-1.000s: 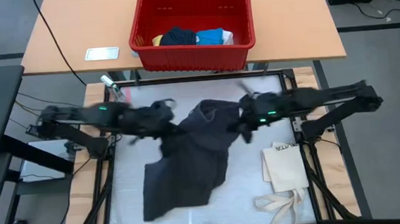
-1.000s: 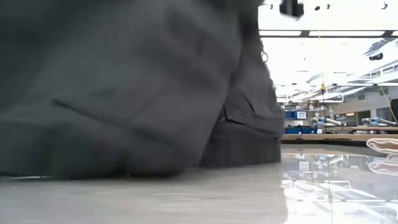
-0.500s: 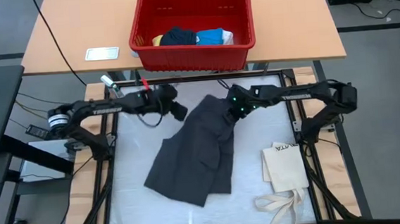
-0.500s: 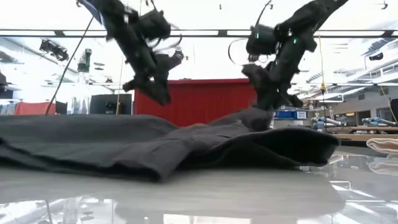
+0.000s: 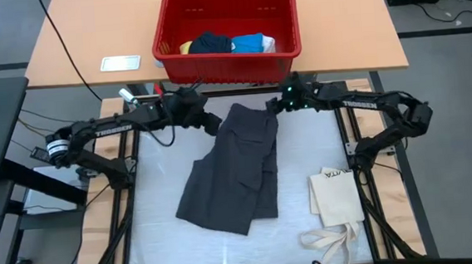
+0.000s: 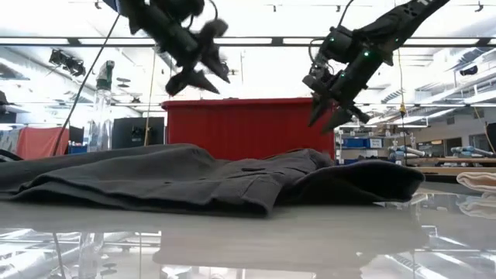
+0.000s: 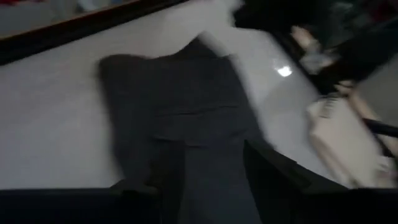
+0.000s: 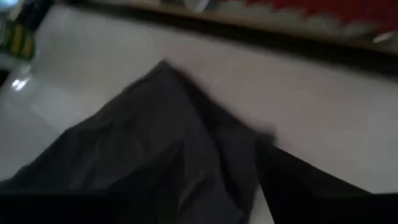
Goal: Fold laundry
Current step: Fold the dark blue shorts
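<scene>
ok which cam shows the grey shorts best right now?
High view: the whole outline of the grey shorts shows, lying flat on the table. The low view shows them only edge-on as a low heap. Both wrist views catch just one blurred end.

readable text on the arms and the tote bag

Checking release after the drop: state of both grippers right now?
Left gripper: jaws open, empty, above the shorts.
Right gripper: jaws open, empty, above the shorts' far edge.
</scene>
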